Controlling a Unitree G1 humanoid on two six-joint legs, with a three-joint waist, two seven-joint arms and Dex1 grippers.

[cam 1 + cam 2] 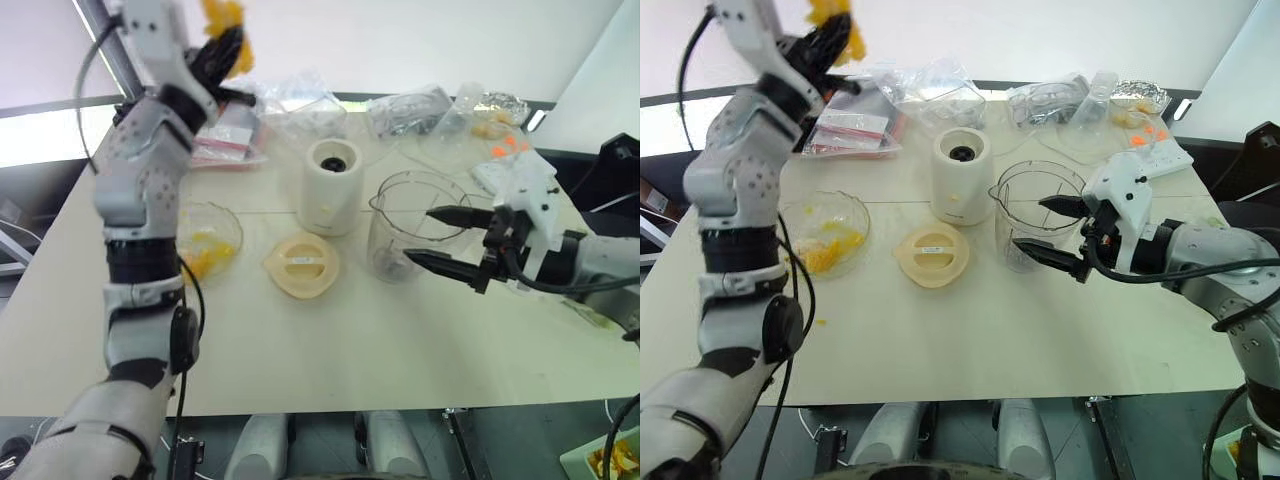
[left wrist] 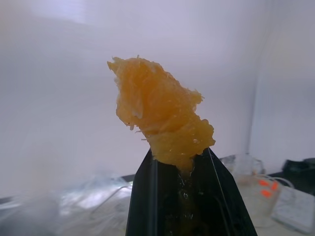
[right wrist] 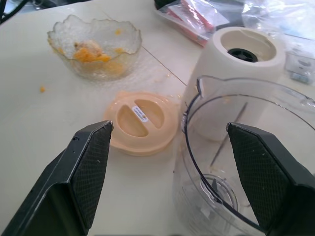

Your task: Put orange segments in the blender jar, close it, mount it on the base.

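Left gripper (image 1: 226, 45) jaws clench a pulpy orange segment (image 2: 160, 118), raised for transfer. Right gripper (image 1: 1052, 231) jaws stand released beside the clear plastic blender jar (image 1: 1032, 214), ready to steady it.

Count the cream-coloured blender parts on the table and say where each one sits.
2. The base stands upright behind the middle of the table. The flat round lid lies in front of it, between the glass dish and the clear blender jar.

No readable text

We see a small white label on the cream lid (image 3: 139, 113) — its print is too fine to read — and we make out no other writing.
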